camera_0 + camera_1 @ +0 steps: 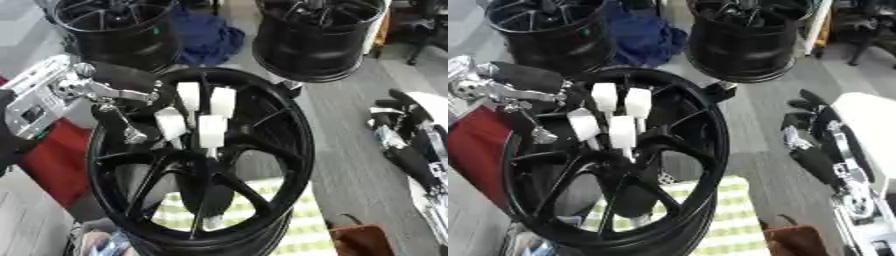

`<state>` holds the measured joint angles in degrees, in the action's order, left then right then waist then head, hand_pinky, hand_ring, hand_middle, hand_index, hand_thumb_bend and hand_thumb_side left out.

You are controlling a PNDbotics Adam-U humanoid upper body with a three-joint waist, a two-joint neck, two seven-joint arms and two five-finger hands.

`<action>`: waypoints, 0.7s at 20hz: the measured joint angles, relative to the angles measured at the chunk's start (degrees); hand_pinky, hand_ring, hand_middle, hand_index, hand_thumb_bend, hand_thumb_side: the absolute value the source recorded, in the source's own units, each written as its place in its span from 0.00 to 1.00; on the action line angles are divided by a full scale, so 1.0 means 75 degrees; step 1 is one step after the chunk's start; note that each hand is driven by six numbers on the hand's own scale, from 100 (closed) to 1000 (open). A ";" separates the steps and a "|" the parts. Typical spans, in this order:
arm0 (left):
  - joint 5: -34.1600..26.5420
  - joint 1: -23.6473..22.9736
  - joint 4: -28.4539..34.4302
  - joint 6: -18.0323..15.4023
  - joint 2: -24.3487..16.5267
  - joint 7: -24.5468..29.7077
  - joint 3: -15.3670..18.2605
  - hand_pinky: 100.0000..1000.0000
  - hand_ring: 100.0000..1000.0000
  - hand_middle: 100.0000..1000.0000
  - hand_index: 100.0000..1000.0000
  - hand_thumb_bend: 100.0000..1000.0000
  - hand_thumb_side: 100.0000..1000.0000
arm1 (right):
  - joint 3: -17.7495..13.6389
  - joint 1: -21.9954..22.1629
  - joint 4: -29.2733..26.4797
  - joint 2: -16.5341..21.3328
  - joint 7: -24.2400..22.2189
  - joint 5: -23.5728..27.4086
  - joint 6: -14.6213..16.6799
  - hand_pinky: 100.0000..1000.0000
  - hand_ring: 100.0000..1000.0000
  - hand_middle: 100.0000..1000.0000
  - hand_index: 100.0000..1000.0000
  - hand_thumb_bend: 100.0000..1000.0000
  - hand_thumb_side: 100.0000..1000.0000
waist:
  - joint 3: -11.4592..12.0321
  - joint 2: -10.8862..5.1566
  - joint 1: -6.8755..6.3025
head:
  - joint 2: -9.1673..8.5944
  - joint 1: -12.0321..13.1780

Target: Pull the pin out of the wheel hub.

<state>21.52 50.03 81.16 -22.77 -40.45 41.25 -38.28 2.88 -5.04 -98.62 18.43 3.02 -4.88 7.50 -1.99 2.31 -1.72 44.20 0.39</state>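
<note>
A black spoked wheel hub stands tilted in the middle of both views. My left arm comes in from the left, silver at the wrist. My left hand, black and silver, lies over the hub's left part, beside the leftmost white-headed pin. The centre is in view, with four white-headed pins showing, and I cannot tell whether anything is held. My right hand hangs idle at the right side, apart from the hub, with its fingers relaxed and nothing in it.
Two more black wheels stand at the back, with a blue cloth between them. A red object lies left of the hub. A green-striped mat and a brown object lie below it.
</note>
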 measured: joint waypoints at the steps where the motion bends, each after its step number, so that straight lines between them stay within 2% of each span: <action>1: -0.0005 0.0000 -0.0017 0.0000 0.0020 0.0000 0.0000 0.61 0.00 0.68 0.82 0.00 0.00 | 0.0000 0.0000 0.0003 0.0000 0.0000 0.0000 0.0000 0.76 0.74 0.77 0.94 0.00 0.35 | -0.0003 0.0000 0.0000 | 0.0000 -0.0001; 6: -0.0117 0.0051 -0.0082 0.0027 0.0079 0.0027 0.0002 0.59 0.00 0.57 0.75 0.00 0.00 | 0.0000 0.0000 0.0039 0.0000 0.0000 0.0000 0.0000 0.76 0.74 0.77 0.94 0.00 0.35 | -0.0008 0.0000 -0.0004 | 0.0000 -0.0004; 11: -0.0345 0.0055 -0.0082 0.0142 0.0080 0.0142 0.0024 0.53 0.00 0.43 0.63 0.00 0.00 | 0.0000 0.0000 0.0040 0.0000 0.0000 0.0000 0.0001 0.76 0.74 0.77 0.94 0.00 0.35 | -0.0011 0.0000 -0.0006 | 0.0000 -0.0010; 14: -0.0639 0.0079 -0.0048 0.0254 0.0077 0.0254 0.0149 0.52 0.00 0.40 0.60 0.00 0.00 | -0.0001 0.0000 0.0040 0.0000 0.0000 0.0000 0.0001 0.76 0.74 0.77 0.94 0.00 0.35 | -0.0009 0.0000 -0.0005 | 0.0000 -0.0011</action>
<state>16.72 50.62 80.80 -20.86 -39.88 43.15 -37.16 2.87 -5.04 -98.32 18.43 3.02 -4.88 7.51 -2.06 2.31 -1.75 44.20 0.31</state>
